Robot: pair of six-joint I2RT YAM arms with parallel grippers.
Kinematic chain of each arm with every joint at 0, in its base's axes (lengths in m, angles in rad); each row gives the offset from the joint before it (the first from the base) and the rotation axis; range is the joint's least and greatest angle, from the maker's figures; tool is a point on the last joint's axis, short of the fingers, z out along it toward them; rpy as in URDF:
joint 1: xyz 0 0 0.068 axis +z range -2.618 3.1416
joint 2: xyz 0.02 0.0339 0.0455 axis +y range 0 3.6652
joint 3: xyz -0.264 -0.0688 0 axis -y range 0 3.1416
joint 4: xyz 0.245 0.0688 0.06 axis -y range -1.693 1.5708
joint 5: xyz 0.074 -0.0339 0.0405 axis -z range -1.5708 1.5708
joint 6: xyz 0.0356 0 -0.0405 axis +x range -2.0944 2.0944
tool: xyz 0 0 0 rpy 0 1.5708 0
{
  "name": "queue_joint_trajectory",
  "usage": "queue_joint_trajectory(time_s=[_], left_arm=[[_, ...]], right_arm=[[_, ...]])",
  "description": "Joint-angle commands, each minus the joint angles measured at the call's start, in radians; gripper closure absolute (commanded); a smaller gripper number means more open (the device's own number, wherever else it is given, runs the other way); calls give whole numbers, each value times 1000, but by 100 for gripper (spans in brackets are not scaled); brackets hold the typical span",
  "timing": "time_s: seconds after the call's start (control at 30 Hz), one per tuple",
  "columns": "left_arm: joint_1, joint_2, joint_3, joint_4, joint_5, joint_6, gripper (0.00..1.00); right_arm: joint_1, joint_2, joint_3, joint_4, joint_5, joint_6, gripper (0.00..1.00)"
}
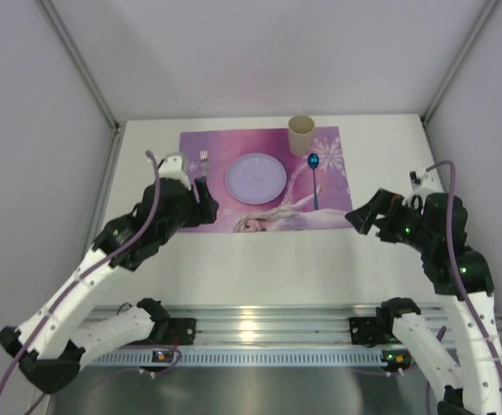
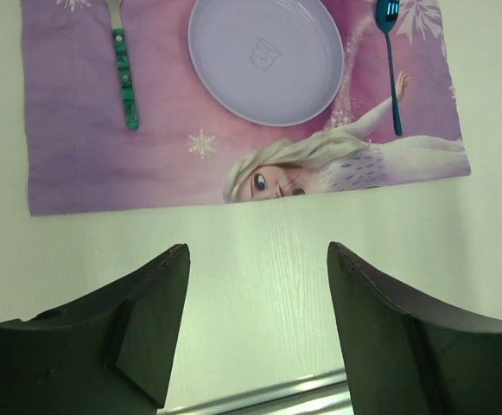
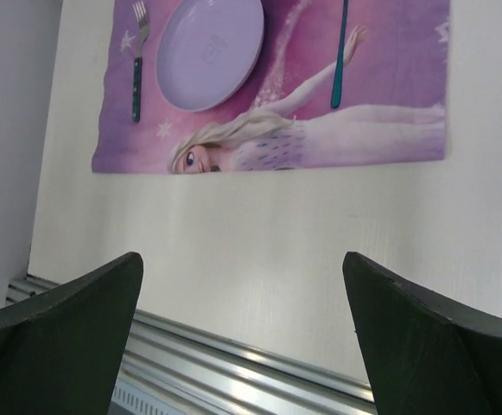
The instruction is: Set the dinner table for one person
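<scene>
The white dinner table [image 1: 276, 259] carries a purple-pink cartoon placemat [image 1: 333, 186]. On the mat lie a lilac plate [image 1: 255, 178] in the middle, a green-handled fork [image 1: 203, 158] to its left and a blue spoon [image 1: 314, 177] to its right. A beige cup [image 1: 301, 135] stands at the mat's back edge. My left gripper [image 1: 206, 192] is open and empty over the mat's front left corner. My right gripper [image 1: 363, 216] is open and empty by the mat's front right corner. The left wrist view shows the plate [image 2: 266, 59], fork [image 2: 126, 78] and spoon [image 2: 390, 60] beyond the open gripper [image 2: 257, 251]. The right wrist view shows the same beyond its gripper [image 3: 242, 258].
An aluminium rail [image 1: 268, 324] runs along the table's near edge and holds both arm bases. White enclosure walls [image 1: 43, 130] close in the left, right and back sides. Bare tabletop [image 3: 276, 225] lies between the mat and the rail.
</scene>
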Motion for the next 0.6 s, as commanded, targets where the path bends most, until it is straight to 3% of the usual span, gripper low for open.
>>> queue_joint_trajectory(time_s=[0.0, 0.23, 0.37, 0.57], left_arm=[[-16, -170, -114, 16, -66, -101, 30], [-15, -259, -94, -219, -192, -173, 29], [-16, -295, -56, -259, -214, -172, 22], [-15, -250, 12, -344, -282, -138, 21]], right_arm=[[10, -131, -106, 84, -83, 40, 0], [48, -201, -208, 36, -102, 94, 0], [88, -182, -243, 59, -88, 108, 0], [97, -166, -255, 85, -88, 97, 0]])
